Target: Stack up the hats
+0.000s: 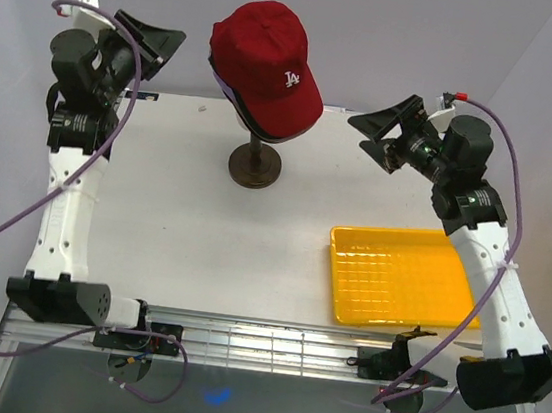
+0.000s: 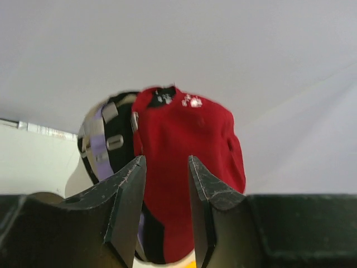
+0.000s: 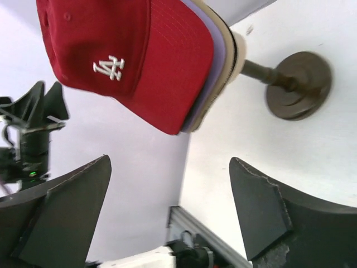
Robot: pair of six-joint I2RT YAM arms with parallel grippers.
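1. The left gripper point(image 2: 165, 161) hangs in the air with its jaws parted by a narrow gap and nothing between them. It is aimed at the back of the hat stack.
2. The right gripper point(image 3: 170, 161) is also raised, with its jaws spread wide and empty, and it faces the front of the stack.
3. Between the two grippers and apart from both, the red LA cap point(image 1: 269, 60) sits topmost on the stack.
4. Its long axis runs from the back strap on the left gripper's side to the brim. The brim points toward the right gripper and slopes downward.
5. Under it, a lavender cap point(image 3: 219, 56) and a black cap point(image 2: 121, 129) show at the edges. The pale rim below the lavender may be another cap or the head; I cannot tell.
6. The stand base point(image 1: 255, 167) rests on the table point(image 1: 172, 234) beneath the stack. A yellow tray point(image 1: 398, 277) lies below the right gripper, nearer its arm's base.
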